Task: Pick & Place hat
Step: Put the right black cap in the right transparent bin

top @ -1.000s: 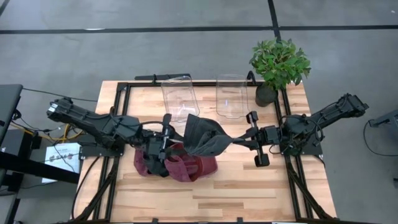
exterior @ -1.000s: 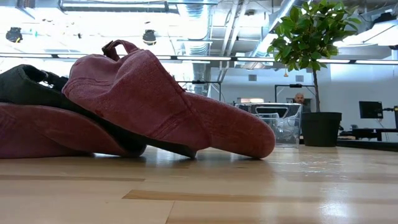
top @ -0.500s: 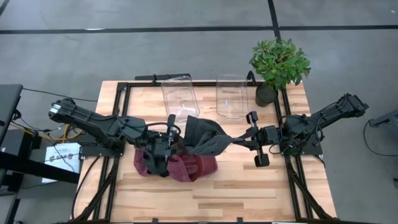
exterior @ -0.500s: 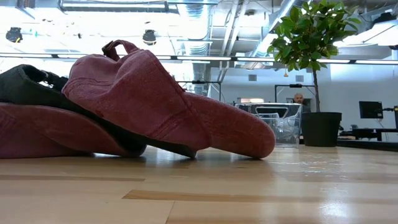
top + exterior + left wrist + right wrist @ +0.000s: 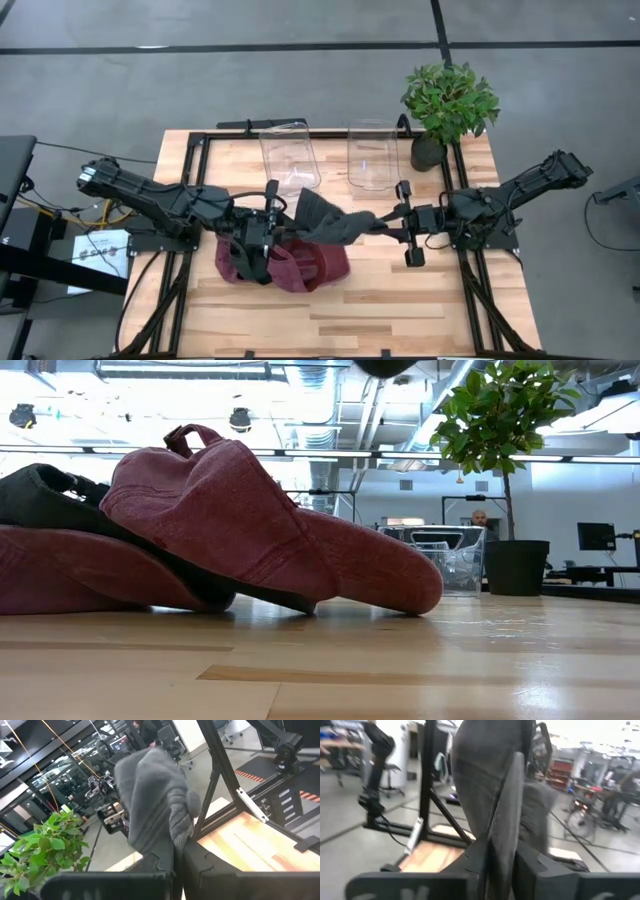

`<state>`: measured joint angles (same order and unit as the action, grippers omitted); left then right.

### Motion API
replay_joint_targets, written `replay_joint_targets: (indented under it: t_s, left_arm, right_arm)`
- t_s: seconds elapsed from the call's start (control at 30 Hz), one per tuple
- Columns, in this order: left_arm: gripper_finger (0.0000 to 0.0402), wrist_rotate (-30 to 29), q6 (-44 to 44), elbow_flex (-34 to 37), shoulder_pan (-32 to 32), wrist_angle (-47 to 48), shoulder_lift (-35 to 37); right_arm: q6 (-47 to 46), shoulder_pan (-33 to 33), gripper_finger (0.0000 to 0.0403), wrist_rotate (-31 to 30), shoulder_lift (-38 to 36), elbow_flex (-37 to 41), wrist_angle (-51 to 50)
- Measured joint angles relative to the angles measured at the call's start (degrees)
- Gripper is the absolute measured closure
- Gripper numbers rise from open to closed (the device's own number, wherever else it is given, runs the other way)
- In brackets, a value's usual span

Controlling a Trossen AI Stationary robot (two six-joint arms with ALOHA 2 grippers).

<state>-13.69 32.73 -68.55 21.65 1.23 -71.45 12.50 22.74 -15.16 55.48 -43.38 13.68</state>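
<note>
A grey hat (image 5: pixel 325 222) hangs stretched between my two grippers, above the middle of the table. My left gripper (image 5: pixel 278 218) is shut on its left end and my right gripper (image 5: pixel 386 222) has its right end between the fingers. Below it, two dark red hats (image 5: pixel 290 265) lie heaped on the wooden table (image 5: pixel 400 300). In the low view a dark hat (image 5: pixel 40 495) is wedged between the red hats (image 5: pixel 250 530). My left gripper pinches a bunched fold of the grey hat's left edge (image 5: pixel 181 827) between its two fingers (image 5: pixel 200 865). The fingers reach in level from the table's left. The hat rises in front of them, clear of the table. My right gripper has a flat, stiff part of the hat's right end (image 5: pixel 504 825) standing edge-on between its two fingers (image 5: pixel 532 865). The fingers come level from the table's right. That end is lifted clear of the table.
Two clear plastic containers (image 5: pixel 290 160) (image 5: pixel 372 155) stand at the table's far side, with a potted plant (image 5: pixel 448 105) at the far right corner. Black frame rails (image 5: pixel 190 190) run along the left and right sides. Bare wood lies toward the near edge.
My left gripper has moved a little toward the hat and shut on its left edge. The grey hat still hangs drawn out between both grippers. My right gripper has moved down slightly and turned a little.
</note>
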Motion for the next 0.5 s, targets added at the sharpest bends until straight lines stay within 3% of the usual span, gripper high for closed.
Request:
replay_joint_targets:
  t_s: [0.37,0.5]
  left_arm:
    - [0.039,3.0,-7.6,0.0,0.0,0.3,0.0]
    - [0.039,6.8,-11.5,0.0,0.0,0.7,0.0]
  right_arm:
    - [-2.6,-4.4,0.0208,-1.2,0.1,0.0,-5.6]
    - [-4.9,-6.5,0.0175,3.7,0.1,0.0,-6.4]
